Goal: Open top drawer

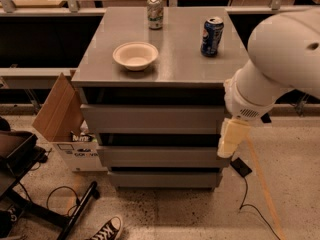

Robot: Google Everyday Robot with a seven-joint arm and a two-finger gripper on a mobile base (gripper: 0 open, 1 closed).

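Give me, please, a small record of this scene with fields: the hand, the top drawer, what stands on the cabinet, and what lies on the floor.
hand: cream, hangs in front of the right end of the top drawer; contact cannot be told
top drawer: plain grey front, no handle, dark gap above it
cabinet top: bowl front left; pale can at the back; blue can right
floor: cardboard box at left; shoe near the bottom edge
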